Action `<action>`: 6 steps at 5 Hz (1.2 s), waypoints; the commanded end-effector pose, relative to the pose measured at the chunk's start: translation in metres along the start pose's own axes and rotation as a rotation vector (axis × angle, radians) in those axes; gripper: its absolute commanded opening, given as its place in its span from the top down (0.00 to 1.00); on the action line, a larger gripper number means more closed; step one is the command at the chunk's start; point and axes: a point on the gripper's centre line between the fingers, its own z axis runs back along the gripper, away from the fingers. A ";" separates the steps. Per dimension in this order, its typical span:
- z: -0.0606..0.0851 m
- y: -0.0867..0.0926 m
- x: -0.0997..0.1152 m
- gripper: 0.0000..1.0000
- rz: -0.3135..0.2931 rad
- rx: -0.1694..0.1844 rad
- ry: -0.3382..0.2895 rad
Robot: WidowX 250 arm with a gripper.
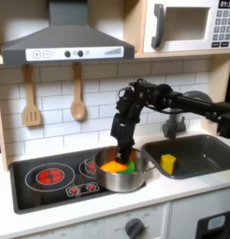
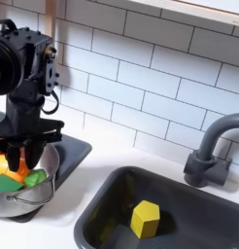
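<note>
- I'm seeing the range hood [image 1: 65, 37] and microwave [image 1: 192, 23] sitting high in the first exterior view, with a spatula [image 1: 31, 98] and wooden spoon [image 1: 78, 95] hanging on the tiled wall below the hood.
- The sink [image 1: 215, 159] is lying at the first exterior view's right; in the second exterior view its basin [image 2: 204, 209] is taking up the near right, with the grey faucet [image 2: 211, 151] curving over its far rim.
- The black stovetop [image 1: 47, 175] is showing red burner rings in the first exterior view.
- I'm watching the metal pot [image 1: 122, 179] sitting on the stove's right side; in the second exterior view it [image 2: 24, 204] is showing its handle.
- My gripper [image 1: 122, 149] is reaching down into the pot over orange and green pieces [image 1: 119, 166]; I cannot tell whether its fingers are closed or spread.
- A yellow block [image 2: 144, 219] is resting in the sink, well apart from the pot.
</note>
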 end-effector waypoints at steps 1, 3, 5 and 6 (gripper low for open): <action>0.001 0.003 0.001 1.00 0.033 0.035 -0.001; 0.000 0.019 -0.004 0.00 0.149 0.050 0.089; -0.002 0.029 0.003 0.00 0.229 0.048 0.100; -0.006 0.030 0.003 0.00 0.261 0.046 0.106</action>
